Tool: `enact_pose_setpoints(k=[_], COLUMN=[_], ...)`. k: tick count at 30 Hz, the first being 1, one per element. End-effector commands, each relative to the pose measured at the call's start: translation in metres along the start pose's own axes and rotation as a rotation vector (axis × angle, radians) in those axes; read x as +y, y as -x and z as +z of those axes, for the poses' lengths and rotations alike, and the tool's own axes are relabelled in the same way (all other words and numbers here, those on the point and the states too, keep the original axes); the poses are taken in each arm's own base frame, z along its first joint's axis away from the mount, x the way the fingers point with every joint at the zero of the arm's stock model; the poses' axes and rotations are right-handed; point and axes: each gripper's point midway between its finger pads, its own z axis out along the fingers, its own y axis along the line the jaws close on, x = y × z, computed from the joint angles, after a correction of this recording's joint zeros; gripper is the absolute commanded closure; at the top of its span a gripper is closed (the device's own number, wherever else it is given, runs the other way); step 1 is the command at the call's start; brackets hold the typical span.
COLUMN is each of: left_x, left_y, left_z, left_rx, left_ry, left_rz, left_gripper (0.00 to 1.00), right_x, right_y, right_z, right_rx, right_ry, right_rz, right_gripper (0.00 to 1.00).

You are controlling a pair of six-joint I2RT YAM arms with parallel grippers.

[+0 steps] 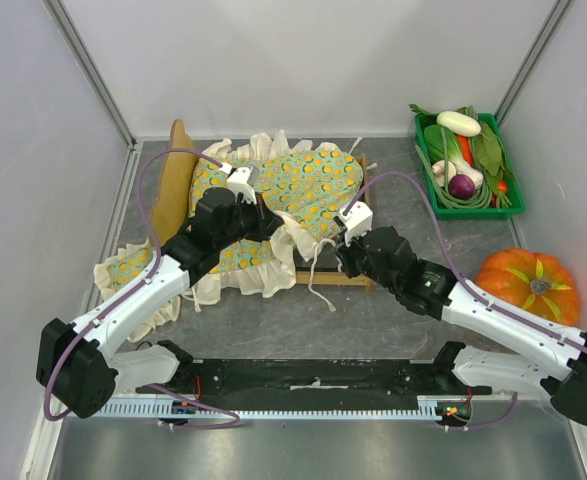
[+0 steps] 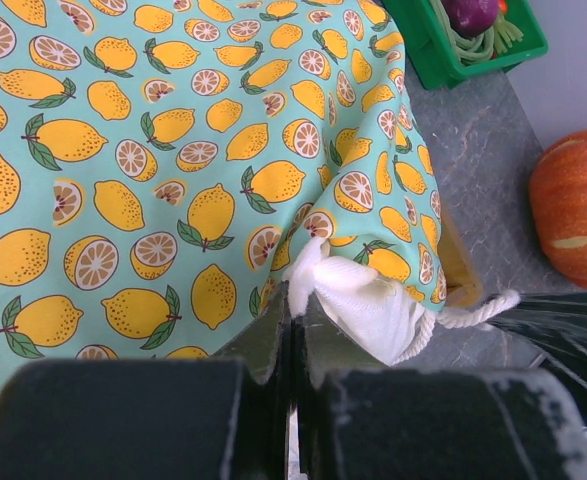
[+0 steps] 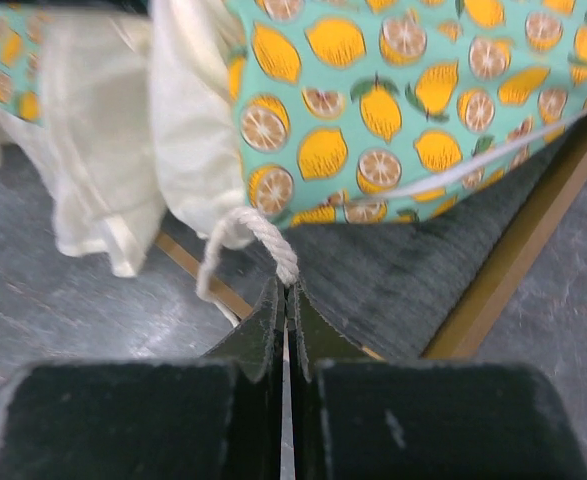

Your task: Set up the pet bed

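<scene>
The pet bed's arched wooden headboard stands at the left, and its light-wood frame shows at the near right corner. The green lemon-print frilled cushion lies across the bed and hides most of the grey base. My left gripper is shut on the cushion's white frill at its near edge. My right gripper is shut on the cushion's white cord over the frame's near right corner. The small matching pillow lies left of the bed.
A green crate of vegetables stands at the back right, also in the left wrist view. An orange pumpkin sits at the right, close to my right arm. Grey walls close in the left, back and right.
</scene>
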Motion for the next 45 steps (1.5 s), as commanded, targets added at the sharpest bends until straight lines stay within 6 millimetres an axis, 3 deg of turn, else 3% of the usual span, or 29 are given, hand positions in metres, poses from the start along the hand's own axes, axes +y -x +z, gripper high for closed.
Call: enact_pose_setpoints(k=[1, 8, 11, 16, 18, 22, 23, 29, 32, 34, 38, 39, 40, 42, 43, 45], left_x=[-0.009, -0.016, -0.024, -0.039, -0.045, -0.056, -0.058, -0.063, -0.067, -0.070, -0.069, -0.071, -0.068, -0.066, -0.064, -0.055], left_y=[0.014, 0.005, -0.002, -0.012, -0.017, -0.023, -0.023, -0.034, -0.028, -0.025, -0.017, -0.010, -0.014, -0.009, -0.011, -0.021], left_z=[-0.002, -0.001, 0.001, 0.004, 0.005, 0.004, 0.003, -0.004, -0.015, -0.023, -0.043, -0.053, -0.057, -0.069, -0.073, -0.074], left_rx=[-0.055, -0.019, 0.013, 0.059, 0.076, 0.095, 0.097, 0.138, 0.111, 0.106, 0.078, 0.046, 0.052, 0.014, 0.011, 0.021], left_ry=[-0.041, -0.093, -0.150, -0.244, -0.266, -0.304, -0.310, -0.315, -0.316, -0.320, -0.292, -0.296, -0.283, -0.264, -0.259, -0.227], left_rz=[-0.024, -0.012, -0.006, -0.006, -0.005, 0.003, 0.005, 0.016, 0.033, 0.038, 0.048, 0.052, 0.048, 0.043, 0.042, 0.033], left_gripper=[0.98, 0.98, 0.98, 0.98, 0.94, 0.80, 0.71, 0.43, 0.34, 0.32, 0.27, 0.26, 0.26, 0.24, 0.24, 0.24], right_x=[-0.013, -0.014, -0.019, -0.038, -0.044, -0.066, -0.073, -0.085, -0.096, -0.098, -0.104, -0.106, -0.108, -0.117, -0.119, -0.126], right_y=[-0.016, -0.057, -0.071, -0.053, -0.042, -0.052, -0.055, -0.092, -0.101, -0.106, -0.110, -0.116, -0.110, -0.111, -0.101, -0.106], right_z=[0.013, 0.025, 0.019, -0.017, -0.033, -0.054, -0.056, -0.044, -0.034, -0.022, -0.001, 0.005, 0.011, 0.020, 0.028, 0.042], right_rx=[0.020, 0.135, 0.188, 0.127, 0.074, 0.090, 0.098, 0.224, 0.249, 0.266, 0.274, 0.299, 0.285, 0.300, 0.271, 0.293], right_ry=[-0.090, -0.112, -0.137, -0.225, -0.239, -0.368, -0.409, -0.486, -0.524, -0.503, -0.468, -0.467, -0.466, -0.482, -0.470, -0.464], right_rz=[0.007, 0.001, 0.007, 0.074, 0.113, 0.177, 0.188, 0.282, 0.300, 0.307, 0.309, 0.296, 0.301, 0.292, 0.279, 0.274], right_gripper=[0.98, 0.94, 0.78, 0.41, 0.35, 0.31, 0.31, 0.30, 0.32, 0.39, 0.62, 0.75, 0.81, 0.90, 0.93, 0.94])
